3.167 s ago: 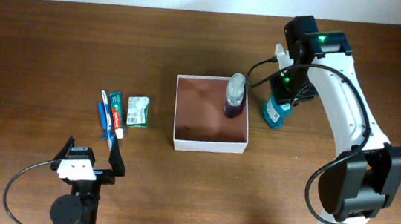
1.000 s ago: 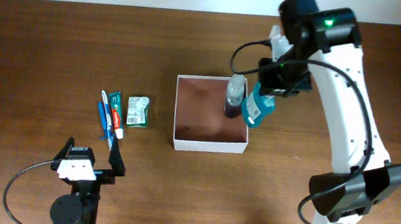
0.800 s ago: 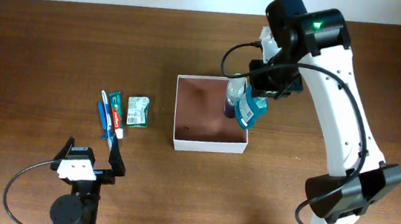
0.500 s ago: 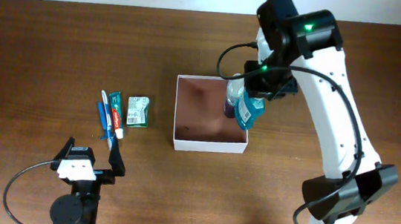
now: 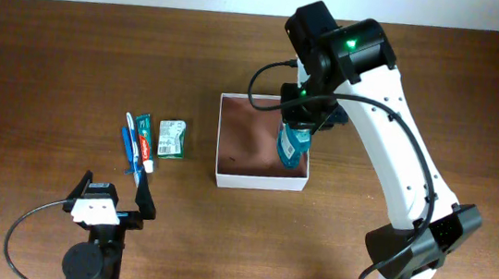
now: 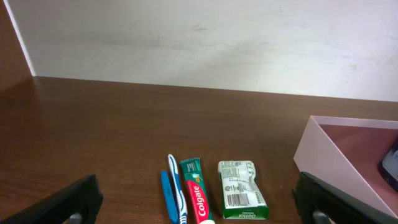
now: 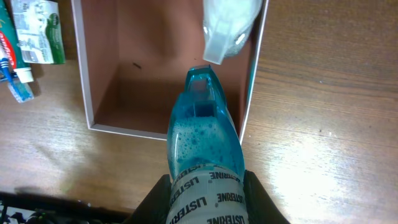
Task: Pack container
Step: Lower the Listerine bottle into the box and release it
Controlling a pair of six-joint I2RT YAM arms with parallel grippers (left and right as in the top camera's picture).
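The container [image 5: 259, 181] sits flat near the middle of the desk [image 5: 71, 65], open face up; it is square, so no side reads as a long axis, and its walls run parallel to the desk's edges; the walls are thin and white, the inside reddish-pink [image 7: 81, 74]; from the left wrist it shows at 3 o'clock, one corner nearest the camera [image 6: 329, 162].

Over its 3 o'clock half hangs a teal mouthwash bottle [image 5: 291, 149]; the right claw [image 7: 205, 202] is closed on the cap of this bottle [image 7: 202, 143]; in the right wrist view the bottle's long axis runs from 6 to 12 o'clock, cap end in the claw; how steeply it tilts I cannot tell; foam shows in the liquid.

A second bottle with a clear cap [image 7: 230, 25] is in the container's 1 o'clock corner, just beside the teal bottle's base; the right arm hides most of it from overhead.

At 9 o'clock of the container, apart from it, lie a green-and-white packet [image 5: 172, 138], a toothpaste tube [image 5: 144, 140] and a blue toothbrush [image 5: 128, 145], side by side, long axes roughly 12 to 6.

The left claw [image 5: 115, 198] hangs at 7 o'clock, fingers spread wide, holding nothing.
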